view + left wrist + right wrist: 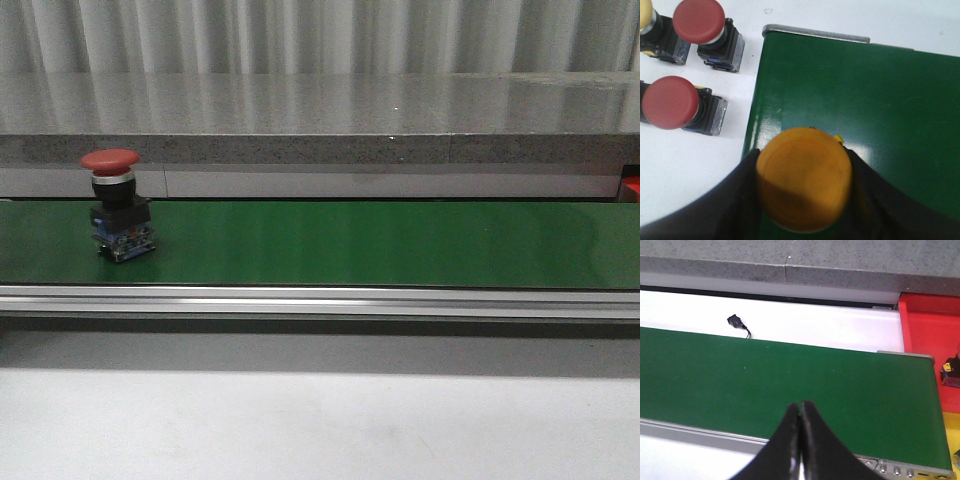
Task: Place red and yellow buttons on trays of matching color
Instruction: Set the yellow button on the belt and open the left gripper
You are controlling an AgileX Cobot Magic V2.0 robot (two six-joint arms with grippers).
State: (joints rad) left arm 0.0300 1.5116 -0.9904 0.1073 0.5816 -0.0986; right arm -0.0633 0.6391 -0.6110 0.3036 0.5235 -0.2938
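A red button point(117, 205) on a black and blue base stands upright on the green belt point(380, 245) at its left end. My left gripper point(803, 155) is shut on a yellow button point(804, 185), holding it by the sides over the belt's end point(865, 95). My right gripper point(800, 405) is shut and empty above the belt's near edge point(740, 375). A red tray point(925, 325) lies past the belt's right end, and a yellow tray point(952, 432) shows beside it. Neither gripper shows in the front view.
Two red buttons point(699, 22) point(671, 102) and the edge of a yellow one point(644, 12) stand on the white table beside the belt's end. A dark button base point(950, 374) sits in the red tray. A small black connector point(735, 320) lies behind the belt.
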